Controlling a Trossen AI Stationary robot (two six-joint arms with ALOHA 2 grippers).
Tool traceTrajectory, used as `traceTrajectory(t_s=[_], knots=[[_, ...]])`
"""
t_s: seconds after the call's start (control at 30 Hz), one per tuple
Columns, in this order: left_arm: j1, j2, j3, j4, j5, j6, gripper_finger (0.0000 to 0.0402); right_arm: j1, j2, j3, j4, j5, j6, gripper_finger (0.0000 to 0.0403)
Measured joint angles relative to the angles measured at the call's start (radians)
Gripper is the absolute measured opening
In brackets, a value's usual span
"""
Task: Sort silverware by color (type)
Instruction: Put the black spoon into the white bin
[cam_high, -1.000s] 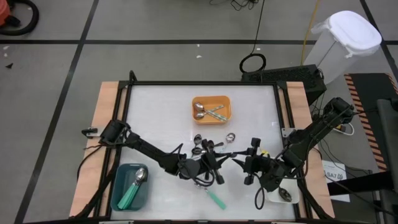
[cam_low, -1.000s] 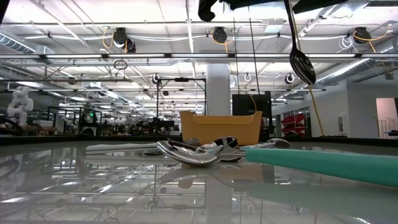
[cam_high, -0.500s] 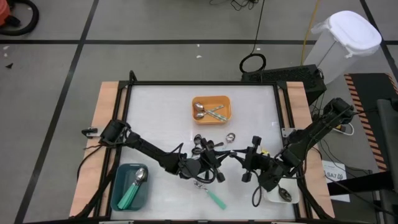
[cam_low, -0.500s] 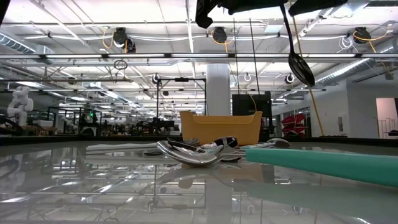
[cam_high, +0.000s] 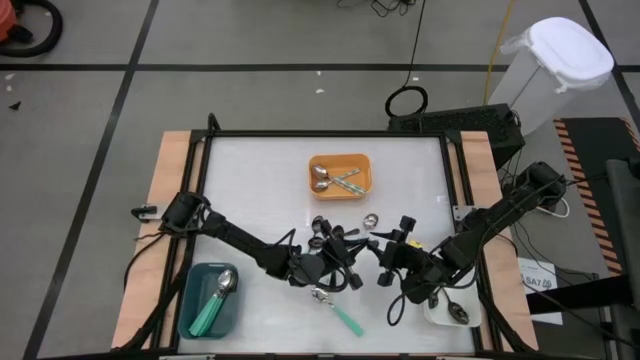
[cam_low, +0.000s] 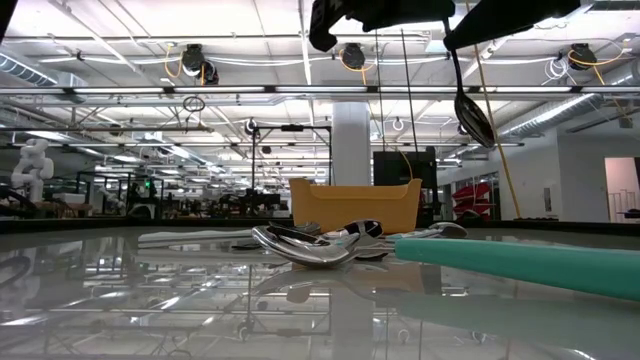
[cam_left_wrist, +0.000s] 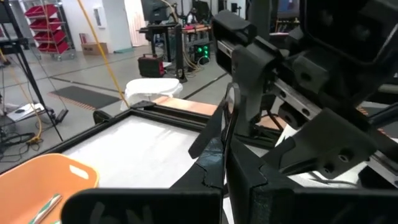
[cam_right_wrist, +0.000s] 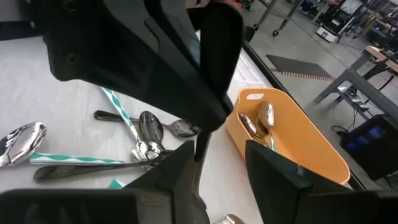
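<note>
A black spoon (cam_low: 472, 105) hangs bowl down, high above the table's near middle, where my two grippers meet. My left gripper (cam_high: 358, 258) reaches in level from the left and is shut on the spoon's handle. My right gripper (cam_high: 380, 252) faces it from the right, open. Its fingers (cam_right_wrist: 180, 174) stand on either side of the thin handle (cam_right_wrist: 199, 148); I cannot tell whether they touch it. A pile of silver and black spoons (cam_high: 335, 235) lies just beyond the grippers. One teal-handled spoon (cam_high: 343, 315) lies flat on the table nearer the front edge. My left gripper pinches the black spoon's thin handle (cam_left_wrist: 226, 143) between its two shut fingers, coming in level from the table's left. The spoon is lifted clear, and its bowl (cam_low: 476, 122) hangs below, slightly tilted. The low view's top edge cuts off the place of contact.
An orange tray (cam_high: 315, 165) at the far middle holds silver spoons. A teal tray (cam_high: 190, 285) at the near left holds a teal-handled spoon. A white tray (cam_high: 440, 318) at the near right holds a black spoon. Black frame rails run around the table.
My right gripper has moved toward the table's left and a little down, closing in on my left gripper. The hanging black spoon has swung a little to the left and tilted, still clear of the table.
</note>
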Motion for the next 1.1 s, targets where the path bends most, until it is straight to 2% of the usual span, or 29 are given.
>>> traceTrajectory(t_s=[0.13,0.53,0.83,0.93,1.1], knots=[[0.004,0.0,0.0,-0.005,-0.001,-0.036,0.0,-0.002,0.001,0.0,0.003,0.0,0.0,0.0118],[0.01,0.0,0.0,-0.008,-0.002,-0.07,0.0,-0.008,0.013,0.0,0.006,-0.002,-0.035,0.0016],[0.01,0.0,-0.001,-0.018,0.008,-0.085,0.0003,-0.01,0.012,0.0,-0.002,-0.027,-0.037,0.0008],[0.009,0.0,-0.001,-0.026,0.02,-0.077,0.0022,-0.01,0.009,0.0,-0.008,-0.031,-0.046,0.0005],[0.011,-0.002,-0.001,-0.023,0.066,-0.075,0.0088,-0.007,-0.033,0.0,-0.051,-0.056,-0.028,0.0]])
